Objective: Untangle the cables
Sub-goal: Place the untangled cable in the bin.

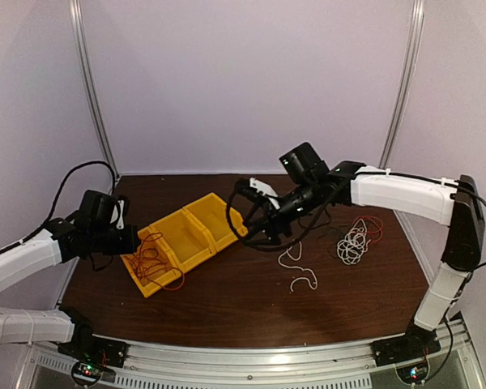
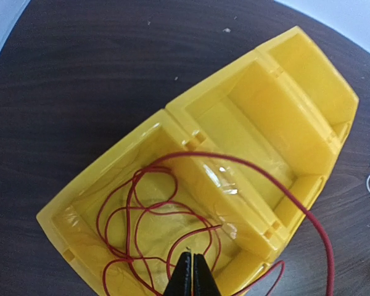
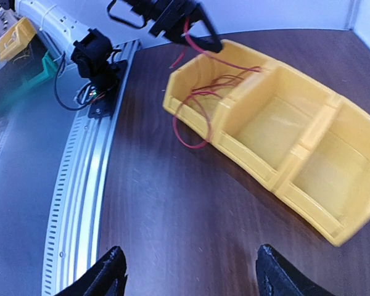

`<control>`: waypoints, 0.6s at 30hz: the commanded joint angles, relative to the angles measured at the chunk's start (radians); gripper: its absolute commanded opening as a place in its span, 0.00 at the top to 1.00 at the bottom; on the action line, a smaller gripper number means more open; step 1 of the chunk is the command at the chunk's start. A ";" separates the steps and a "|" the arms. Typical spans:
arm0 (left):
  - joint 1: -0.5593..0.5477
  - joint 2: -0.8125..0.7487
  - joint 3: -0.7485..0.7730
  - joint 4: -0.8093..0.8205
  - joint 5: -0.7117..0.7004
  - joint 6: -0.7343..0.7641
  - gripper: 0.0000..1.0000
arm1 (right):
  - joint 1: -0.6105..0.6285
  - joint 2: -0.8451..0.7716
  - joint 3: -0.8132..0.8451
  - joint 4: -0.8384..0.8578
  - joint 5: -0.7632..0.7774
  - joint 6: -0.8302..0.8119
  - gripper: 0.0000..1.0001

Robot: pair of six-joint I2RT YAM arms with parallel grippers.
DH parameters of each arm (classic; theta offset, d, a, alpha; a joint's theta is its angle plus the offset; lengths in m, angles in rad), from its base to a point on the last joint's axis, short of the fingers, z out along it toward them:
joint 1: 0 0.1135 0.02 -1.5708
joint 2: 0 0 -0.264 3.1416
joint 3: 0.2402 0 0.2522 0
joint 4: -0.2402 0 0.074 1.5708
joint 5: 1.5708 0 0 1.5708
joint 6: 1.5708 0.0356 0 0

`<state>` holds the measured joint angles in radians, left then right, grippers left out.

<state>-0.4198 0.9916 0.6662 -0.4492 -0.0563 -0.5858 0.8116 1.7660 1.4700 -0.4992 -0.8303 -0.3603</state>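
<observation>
Loosely over bin rim: red cable.

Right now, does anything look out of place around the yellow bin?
Yes: the red cable is only partly inside the yellow bin's end compartment; one loop spills over its rim onto the table.

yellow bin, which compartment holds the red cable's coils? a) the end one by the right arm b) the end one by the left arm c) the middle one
b, the red cable coils in the end compartment of the yellow bin by the left gripper
</observation>
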 commanded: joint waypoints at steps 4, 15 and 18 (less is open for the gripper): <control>0.006 0.123 -0.028 0.014 -0.096 -0.088 1.00 | -0.369 -0.307 -0.240 -0.093 -0.138 -0.101 0.27; 0.006 0.382 0.075 0.050 -0.135 -0.034 1.00 | -0.617 -0.504 -0.557 0.119 -0.200 -0.063 0.27; 0.006 0.366 0.089 0.055 -0.122 -0.018 1.00 | -0.619 -0.525 -0.573 0.141 -0.195 -0.051 0.27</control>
<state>-0.4198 1.3720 0.7128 -0.4335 -0.1688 -0.6373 0.1982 1.2926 0.9108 -0.4271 -0.9997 -0.4152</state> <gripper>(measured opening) 0.023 0.732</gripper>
